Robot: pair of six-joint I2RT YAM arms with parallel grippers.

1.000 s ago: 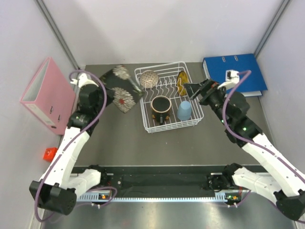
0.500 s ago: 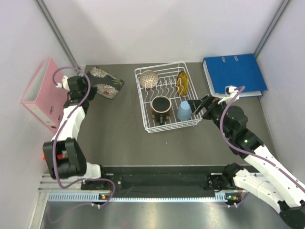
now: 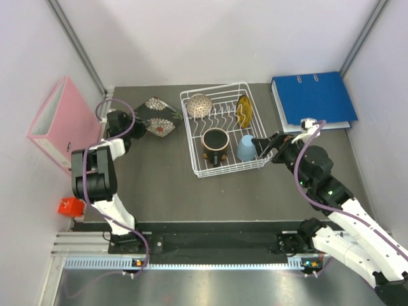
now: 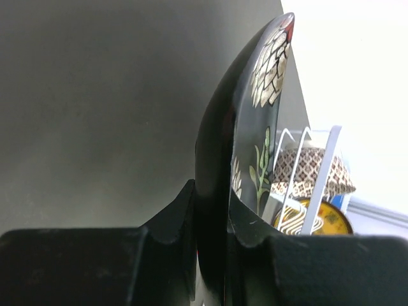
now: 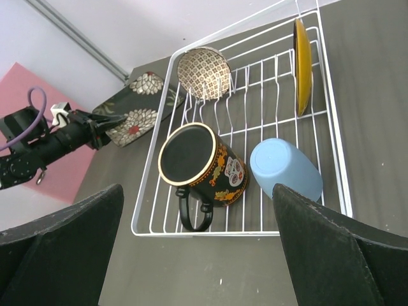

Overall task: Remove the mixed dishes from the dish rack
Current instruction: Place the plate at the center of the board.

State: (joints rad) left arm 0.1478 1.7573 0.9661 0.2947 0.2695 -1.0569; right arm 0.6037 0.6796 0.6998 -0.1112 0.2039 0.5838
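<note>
The white wire dish rack (image 3: 258, 162) stands mid-table. In it are the speckled bowl (image 3: 199, 105), the amber plate (image 3: 243, 111) upright, the dark mug (image 3: 215, 145) and the light-blue cup (image 3: 246, 148). My left gripper (image 3: 129, 122) is shut on the edge of the dark floral plate (image 3: 156, 116), just left of the rack. In the left wrist view the plate (image 4: 242, 140) stands edge-on between the fingers (image 4: 172, 223). My right gripper (image 3: 264, 145) is open and empty beside the blue cup. In its own view it looks down on the mug (image 5: 204, 162) and the cup (image 5: 287, 169).
A pink binder (image 3: 60, 124) stands at the far left by the wall. A blue binder (image 3: 312, 99) lies at the back right. A small red object (image 3: 67, 205) sits near the left front edge. Walls close in at the back and both sides.
The left arm has folded back and carried the floral plate from over the rack's left edge to the table left of it. The right gripper moved from the amber plate toward the blue cup.
</note>
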